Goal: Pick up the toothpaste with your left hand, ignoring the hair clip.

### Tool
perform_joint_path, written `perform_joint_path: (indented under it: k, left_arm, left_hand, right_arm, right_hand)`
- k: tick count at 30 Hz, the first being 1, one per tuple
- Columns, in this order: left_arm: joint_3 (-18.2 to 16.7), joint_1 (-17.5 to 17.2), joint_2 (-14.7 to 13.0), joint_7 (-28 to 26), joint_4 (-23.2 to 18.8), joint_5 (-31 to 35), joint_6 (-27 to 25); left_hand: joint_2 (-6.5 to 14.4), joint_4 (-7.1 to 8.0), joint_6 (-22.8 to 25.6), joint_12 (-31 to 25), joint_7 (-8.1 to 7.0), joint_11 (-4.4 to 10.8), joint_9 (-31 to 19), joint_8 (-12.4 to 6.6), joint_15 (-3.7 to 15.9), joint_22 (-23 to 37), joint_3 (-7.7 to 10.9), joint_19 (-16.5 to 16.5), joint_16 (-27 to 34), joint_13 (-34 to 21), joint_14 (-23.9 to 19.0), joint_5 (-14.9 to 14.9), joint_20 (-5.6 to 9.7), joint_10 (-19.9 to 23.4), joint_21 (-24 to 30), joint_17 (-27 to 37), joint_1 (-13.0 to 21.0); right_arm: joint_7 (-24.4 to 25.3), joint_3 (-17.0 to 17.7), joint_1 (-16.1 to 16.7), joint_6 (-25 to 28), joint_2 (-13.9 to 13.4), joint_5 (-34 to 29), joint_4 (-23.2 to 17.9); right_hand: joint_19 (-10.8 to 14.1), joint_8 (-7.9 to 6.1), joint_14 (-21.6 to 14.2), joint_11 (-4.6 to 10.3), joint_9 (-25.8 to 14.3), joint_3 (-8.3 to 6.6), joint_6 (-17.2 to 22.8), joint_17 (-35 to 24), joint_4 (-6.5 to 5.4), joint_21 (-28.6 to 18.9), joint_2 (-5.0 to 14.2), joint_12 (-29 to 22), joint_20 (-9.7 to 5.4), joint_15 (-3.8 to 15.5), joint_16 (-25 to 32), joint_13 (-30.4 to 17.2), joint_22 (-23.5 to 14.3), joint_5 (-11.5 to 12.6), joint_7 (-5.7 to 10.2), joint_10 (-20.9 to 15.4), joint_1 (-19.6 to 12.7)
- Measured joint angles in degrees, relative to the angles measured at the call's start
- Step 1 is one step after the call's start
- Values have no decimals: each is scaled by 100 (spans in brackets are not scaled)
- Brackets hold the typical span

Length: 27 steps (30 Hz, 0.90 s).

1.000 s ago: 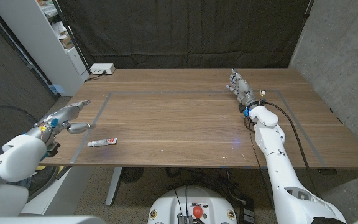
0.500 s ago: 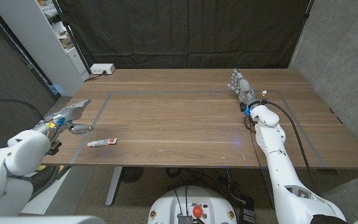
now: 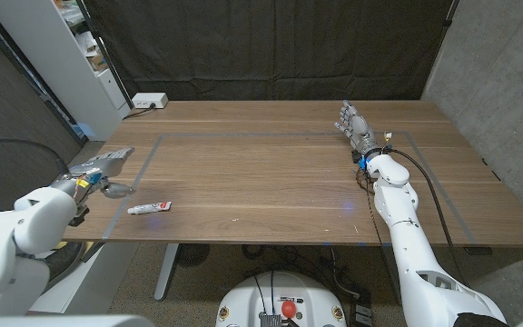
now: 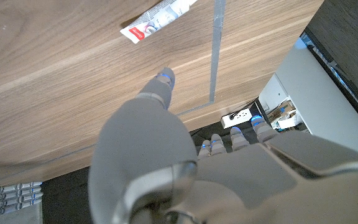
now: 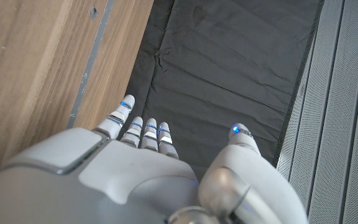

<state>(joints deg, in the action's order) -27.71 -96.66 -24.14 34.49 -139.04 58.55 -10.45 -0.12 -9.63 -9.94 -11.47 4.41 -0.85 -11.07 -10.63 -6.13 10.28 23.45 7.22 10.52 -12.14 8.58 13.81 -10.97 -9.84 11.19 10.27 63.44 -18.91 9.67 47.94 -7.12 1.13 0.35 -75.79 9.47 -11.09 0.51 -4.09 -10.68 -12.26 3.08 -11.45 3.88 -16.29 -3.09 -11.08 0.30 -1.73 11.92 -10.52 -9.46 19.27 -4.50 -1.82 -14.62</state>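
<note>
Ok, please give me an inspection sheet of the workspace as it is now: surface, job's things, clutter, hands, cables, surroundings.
Surface: wooden table, grey tape rectangle marked on it.
Job's things: toothpaste lies flat near the front left, untouched. Hair clip: nothing seen.
Clutter: nothing seen.
Hands: left hand open, beside the toothpaste, apart from it; right hand open at the far right of the table.
Cables: black cable along the right arm; white power strip at the far left corner.
Surroundings: dark curtain behind, white shelf left.

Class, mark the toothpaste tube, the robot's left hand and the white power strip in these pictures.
toothpaste tube [image 3: 150,208]: head view, middle of the tube.
left hand [image 3: 103,169]: head view, middle of the hand.
white power strip [image 3: 150,100]: head view, its top face.
</note>
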Motion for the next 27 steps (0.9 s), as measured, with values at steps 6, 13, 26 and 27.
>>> perform_joint_path:
  k: [6, 13, 26, 27]
  left_arm:
    - [26, -65, 0, -54, 0, 87, 107]
    - [99, -114, 15, -180, 28, 284, 246]
    - [260, -188, 91, -337, 125, 510, 293]
    - [264, -190, 93, -344, 127, 515, 290]
  left_hand:
    - [-3, -3, 18, -63, -68, 100, 0, -62, 49, 0, 3, 0, 0, 0, 7, -50, 0, 4, 0, 0, 69]
    - [-2, -25, -1, -105, -148, 223, 1, -128, 91, -16, 25, 0, 0, -27, -36, -112, 0, 131, 0, 0, 128]
    - [-10, -8, 31, -196, -259, 361, 1, -217, 183, -16, 7, -1, 32, -27, -128, -199, 0, 303, 0, -1, 181]
    - [-10, -8, 54, -220, -282, 371, 1, -217, 182, -16, 8, -1, 32, -27, -128, -199, 0, 333, 0, -1, 181]
  right_arm:
    - [9, 1, 8, -14, 4, 12, 0]
    - [36, -3, 32, -25, 21, 24, -35]
    - [87, -25, 71, -31, 39, 40, -95]
    - [89, -28, 74, -31, 39, 40, -98]
  right_hand:
    - [0, 0, 0, 0, 0, -23, 0, 0, 23, 0, -6, 0, 0, 0, 0, 0, 0, 0, 0, 0, -6]
    - [0, 0, 0, 0, 0, -23, 0, -1, 23, 0, 24, 0, 0, 0, 0, 0, 0, 23, 0, 0, -36]
    - [31, 0, 0, 0, 0, 1, 0, -16, 47, 44, -14, 0, 31, 0, 0, 0, 0, 21, 0, 0, -74]
    - [31, 0, 0, 0, 0, 1, 0, -16, 47, 44, -14, 0, 32, 0, 0, 0, 0, 21, 0, 0, -73]
